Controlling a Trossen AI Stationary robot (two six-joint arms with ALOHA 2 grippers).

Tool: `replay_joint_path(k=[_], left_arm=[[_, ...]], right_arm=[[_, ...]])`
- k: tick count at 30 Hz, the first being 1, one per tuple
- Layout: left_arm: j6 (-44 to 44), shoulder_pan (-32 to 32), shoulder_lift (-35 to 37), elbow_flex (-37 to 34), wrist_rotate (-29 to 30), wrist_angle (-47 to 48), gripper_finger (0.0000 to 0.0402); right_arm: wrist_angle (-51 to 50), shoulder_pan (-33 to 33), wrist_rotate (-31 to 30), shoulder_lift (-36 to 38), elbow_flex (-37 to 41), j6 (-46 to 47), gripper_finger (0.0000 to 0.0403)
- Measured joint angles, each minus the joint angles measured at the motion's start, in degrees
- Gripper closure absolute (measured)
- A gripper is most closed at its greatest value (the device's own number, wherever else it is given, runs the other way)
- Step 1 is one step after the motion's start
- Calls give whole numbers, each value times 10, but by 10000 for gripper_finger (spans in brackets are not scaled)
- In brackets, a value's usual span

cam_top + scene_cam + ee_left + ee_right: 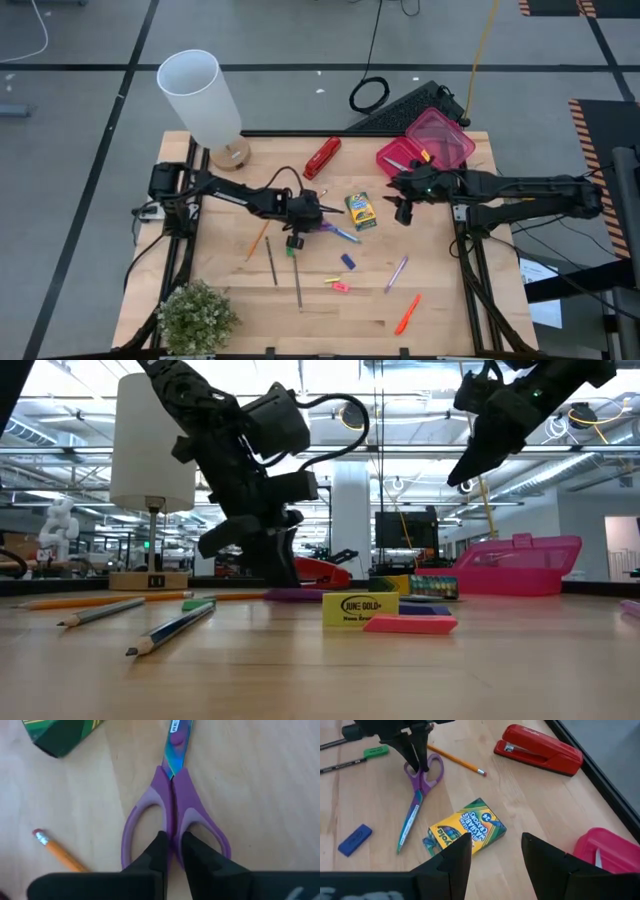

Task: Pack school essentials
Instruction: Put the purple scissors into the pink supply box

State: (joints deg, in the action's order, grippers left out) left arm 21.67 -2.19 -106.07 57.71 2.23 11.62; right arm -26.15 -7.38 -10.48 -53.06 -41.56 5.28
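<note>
Purple-handled scissors lie flat on the wooden table, blades toward the green-yellow crayon box. My left gripper stands over their handles and is shut on them. My right gripper hangs open well above the table, over the crayon box, touching nothing. Pencils, a blue eraser, small erasers, a purple pen and an orange marker lie loose on the table. My left gripper has one finger in each handle loop and pinches the two inner bars where the loops meet. The fingers come from above, pointing down. The scissors lie flat on the table, blades closed.
An open pink box with a few items inside stands at the far right. A red stapler lies beside it, and a white lamp stands at the far left. A potted plant fills the near left corner.
</note>
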Motion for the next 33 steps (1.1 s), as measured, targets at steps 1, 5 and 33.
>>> replay_joint_path(k=[1,5,33], left_arm=[[4,3,4,-1,10,5,357],[24,19,33,-3,45,19,348],[-220,24,230,-41,170,192,351]], right_arm=[[9,0,0,-5,0,0,234],[110,1,1,-35,23,5,234],[382,34,119,-513,-177,-6,234]])
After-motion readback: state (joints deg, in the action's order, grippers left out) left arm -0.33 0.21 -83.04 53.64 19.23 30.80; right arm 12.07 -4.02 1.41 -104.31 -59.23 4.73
